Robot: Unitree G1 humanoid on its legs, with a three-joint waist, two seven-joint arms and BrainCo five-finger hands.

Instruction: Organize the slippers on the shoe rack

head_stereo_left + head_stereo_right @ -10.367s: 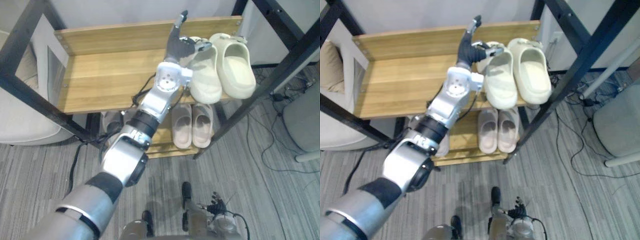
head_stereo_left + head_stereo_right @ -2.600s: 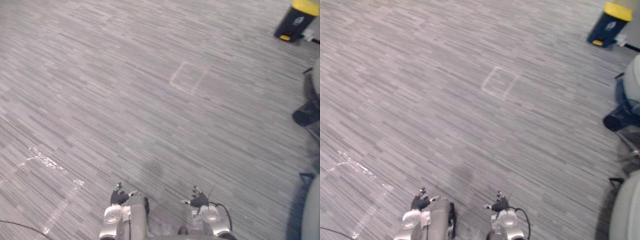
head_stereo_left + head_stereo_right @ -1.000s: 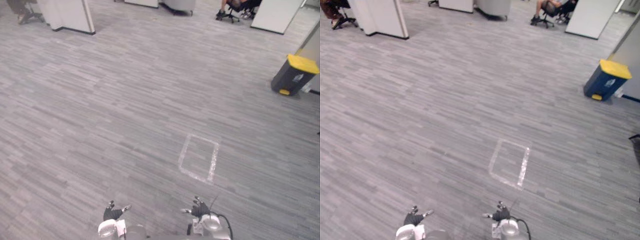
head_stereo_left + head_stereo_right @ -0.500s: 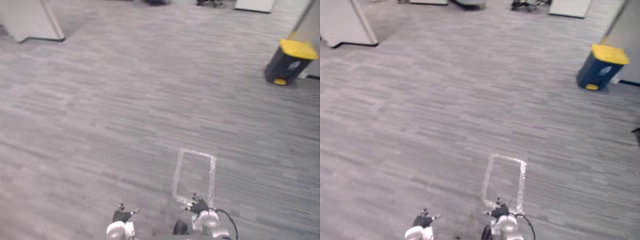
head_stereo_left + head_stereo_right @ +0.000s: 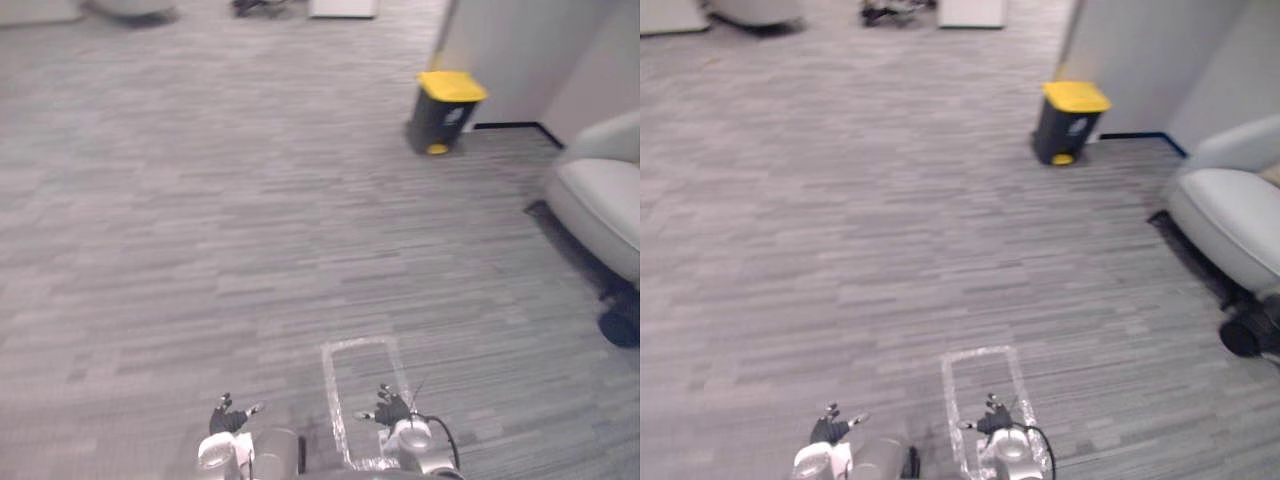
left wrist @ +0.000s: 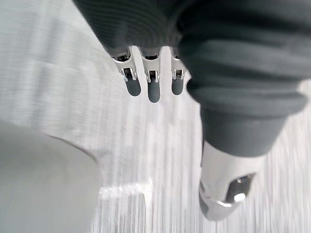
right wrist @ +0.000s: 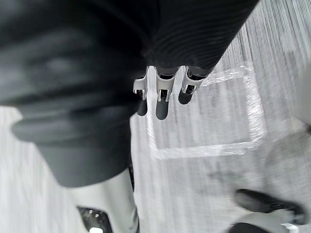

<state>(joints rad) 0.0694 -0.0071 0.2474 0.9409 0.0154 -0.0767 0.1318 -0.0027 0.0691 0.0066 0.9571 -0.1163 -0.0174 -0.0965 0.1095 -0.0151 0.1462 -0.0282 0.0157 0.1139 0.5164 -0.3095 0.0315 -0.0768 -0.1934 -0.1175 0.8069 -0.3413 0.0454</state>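
Both arms hang down at my sides over grey striped carpet. My left hand (image 5: pixel 226 419) sits at the lower edge, left of centre. Its fingers (image 6: pixel 153 90) are straight and relaxed, the thumb stands apart, and it holds nothing. My right hand (image 5: pixel 391 409) hangs at the lower edge, right of centre, above a taped outline. Its fingers (image 7: pixel 162 108) also hang loose and hold nothing.
A taped rectangle (image 5: pixel 331 392) marks the carpet just in front of me. A dark bin with a yellow lid (image 5: pixel 444 112) stands by a wall corner (image 5: pixel 520 50) ahead on the right. A light armchair (image 5: pixel 603 205) stands at the right edge.
The camera has swung round, so the whole scene has shifted: the bin now sits at upper centre and an armchair has come in on the right. Both hands still hang loose.
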